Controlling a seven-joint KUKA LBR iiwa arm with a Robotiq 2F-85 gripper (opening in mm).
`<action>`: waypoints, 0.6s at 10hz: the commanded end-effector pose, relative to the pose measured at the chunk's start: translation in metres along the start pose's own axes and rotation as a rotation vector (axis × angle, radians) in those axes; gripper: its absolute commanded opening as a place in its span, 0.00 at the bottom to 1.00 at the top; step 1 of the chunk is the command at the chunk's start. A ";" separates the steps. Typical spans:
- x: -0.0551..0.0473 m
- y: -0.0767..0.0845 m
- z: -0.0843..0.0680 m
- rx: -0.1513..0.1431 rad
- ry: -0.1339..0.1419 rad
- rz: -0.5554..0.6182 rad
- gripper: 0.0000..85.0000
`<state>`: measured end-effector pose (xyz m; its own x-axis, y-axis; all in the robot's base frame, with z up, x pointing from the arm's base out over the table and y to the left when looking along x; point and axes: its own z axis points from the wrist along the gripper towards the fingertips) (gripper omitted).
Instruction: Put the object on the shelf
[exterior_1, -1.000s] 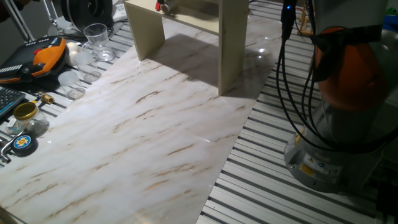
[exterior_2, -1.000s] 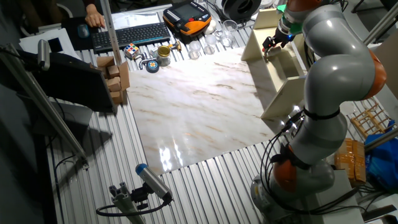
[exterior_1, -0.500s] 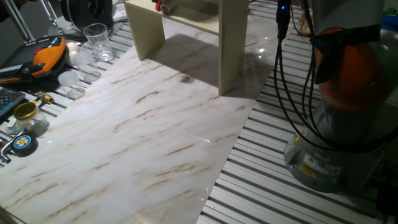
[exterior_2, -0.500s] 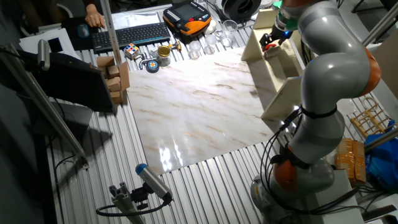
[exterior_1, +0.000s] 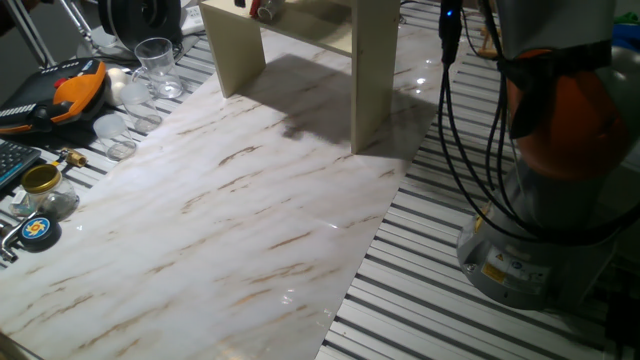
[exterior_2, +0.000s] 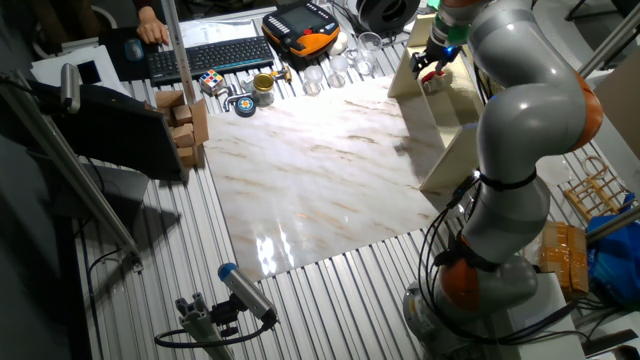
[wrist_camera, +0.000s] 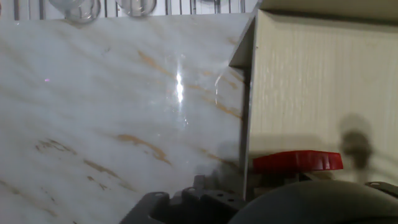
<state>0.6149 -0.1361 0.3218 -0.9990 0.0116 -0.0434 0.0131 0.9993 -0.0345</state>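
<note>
- Your end effector (exterior_2: 433, 68) hangs over the shelf (exterior_2: 455, 100); it's mostly open, but you can't tell whether it's closing.
- The object (wrist_camera: 297, 162) lies on the shelf's top board, red handle visible.

Robotics lab, slatted aluminium workbench (exterior_2: 330, 300), keyboard (exterior_2: 205, 55), teach pendant (exterior_2: 303, 27), cabling (exterior_1: 455, 150)

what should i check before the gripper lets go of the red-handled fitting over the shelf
1. Fitting over the shelf top: ok, its red handle sits above the beige board in the hand view.
2. Clear of the board's edge: not ok, the handle is close to the edge.
3. Fitting resting on the board: cannot tell, contact is hidden.
4. Gripper state: mostly open; cannot tell whether the fingers are closing.
5. Landing spot free: ok, the board near the handle looks bare.
</note>
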 end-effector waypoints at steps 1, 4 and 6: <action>-0.001 0.005 0.001 -0.004 0.004 -0.001 0.60; 0.003 0.028 0.007 -0.007 0.009 0.007 0.00; 0.011 0.047 0.012 -0.007 0.006 0.031 0.00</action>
<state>0.6047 -0.0886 0.3076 -0.9981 0.0469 -0.0387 0.0479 0.9985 -0.0258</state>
